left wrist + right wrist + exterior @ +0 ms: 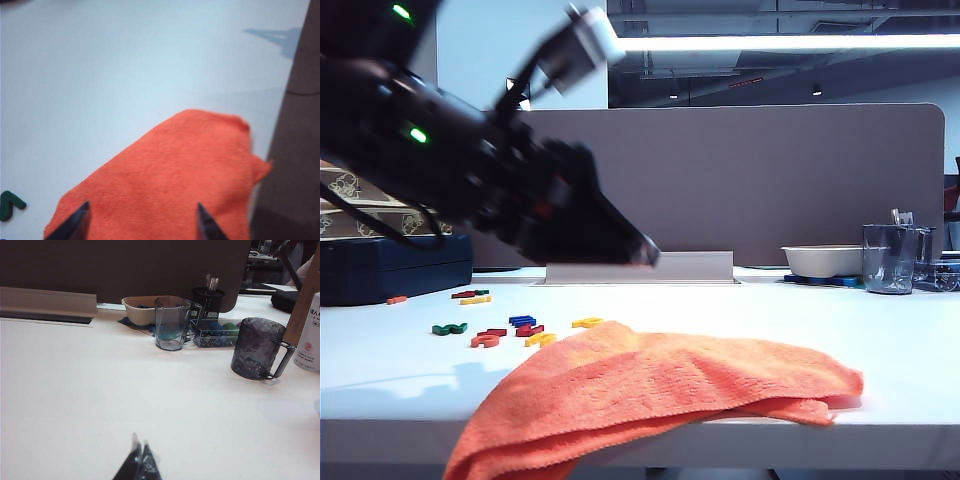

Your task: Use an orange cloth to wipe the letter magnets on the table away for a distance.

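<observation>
The orange cloth (pixel 650 395) lies rumpled on the front of the white desk (pixel 880 330), one corner drooping over the near edge; the letter magnets (pixel 515 328) sit scattered just beyond its left end, the nearest yellow ones almost touching the hem, so a push of the cloth that way would likely sweep them along; the left hand (pixel 142 220) hangs above the cloth with its two dark fingers spread wide and nothing between them, apparently lined up to come down on the fabric; a green magnet (pixel 10 205) shows just beside the cloth in that wrist view; the right hand (pixel 139 462) hovers over bare desk, well apart from the cloth, its fingertips pressed together and empty, seemingly parked; near it stand a clear glass (pixel 171 323) and a dark mug (pixel 257 348); a white can (pixel 309 335) at the edge carries print too small to read.
</observation>
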{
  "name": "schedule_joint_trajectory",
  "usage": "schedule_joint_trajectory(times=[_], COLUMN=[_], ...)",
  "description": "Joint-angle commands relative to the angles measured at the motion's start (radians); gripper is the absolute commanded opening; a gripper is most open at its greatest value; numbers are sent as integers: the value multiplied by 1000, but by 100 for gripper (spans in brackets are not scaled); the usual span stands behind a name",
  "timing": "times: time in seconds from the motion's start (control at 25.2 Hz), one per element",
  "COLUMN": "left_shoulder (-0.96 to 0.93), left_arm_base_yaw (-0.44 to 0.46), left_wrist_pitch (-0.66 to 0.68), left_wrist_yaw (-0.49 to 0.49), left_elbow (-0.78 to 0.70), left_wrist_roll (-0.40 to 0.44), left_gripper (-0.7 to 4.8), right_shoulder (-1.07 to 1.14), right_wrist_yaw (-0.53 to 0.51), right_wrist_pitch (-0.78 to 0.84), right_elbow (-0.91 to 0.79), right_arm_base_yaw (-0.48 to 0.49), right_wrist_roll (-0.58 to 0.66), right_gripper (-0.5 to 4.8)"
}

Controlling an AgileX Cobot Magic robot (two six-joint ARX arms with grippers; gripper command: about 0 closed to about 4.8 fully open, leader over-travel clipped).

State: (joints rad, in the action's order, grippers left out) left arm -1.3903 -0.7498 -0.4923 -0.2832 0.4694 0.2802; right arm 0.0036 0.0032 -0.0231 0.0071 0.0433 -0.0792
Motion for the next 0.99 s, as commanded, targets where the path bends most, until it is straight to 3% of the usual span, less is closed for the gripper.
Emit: schedule_joint_trajectory(times=[0.04, 0.4, 0.99], left_shoulder=[-76, -163, -224], left_arm_base_yaw=[-4, -11, -20], left_wrist_pitch=[21, 27, 154], left_wrist_yaw=[10, -38, -21], left_elbow=[44, 97, 98], left_wrist_roll=[2, -68, -71], left_gripper=[354, 355, 338], right_shoulder=[-4, -4, -4], right_wrist_yaw=[1, 2, 1], right_wrist_pitch=[16, 16, 16], right_elbow=[-8, -8, -8], right_arm_base_yaw=[0, 0, 0], right_wrist_roll=[1, 1, 1], right_gripper=[-5, -5, -5])
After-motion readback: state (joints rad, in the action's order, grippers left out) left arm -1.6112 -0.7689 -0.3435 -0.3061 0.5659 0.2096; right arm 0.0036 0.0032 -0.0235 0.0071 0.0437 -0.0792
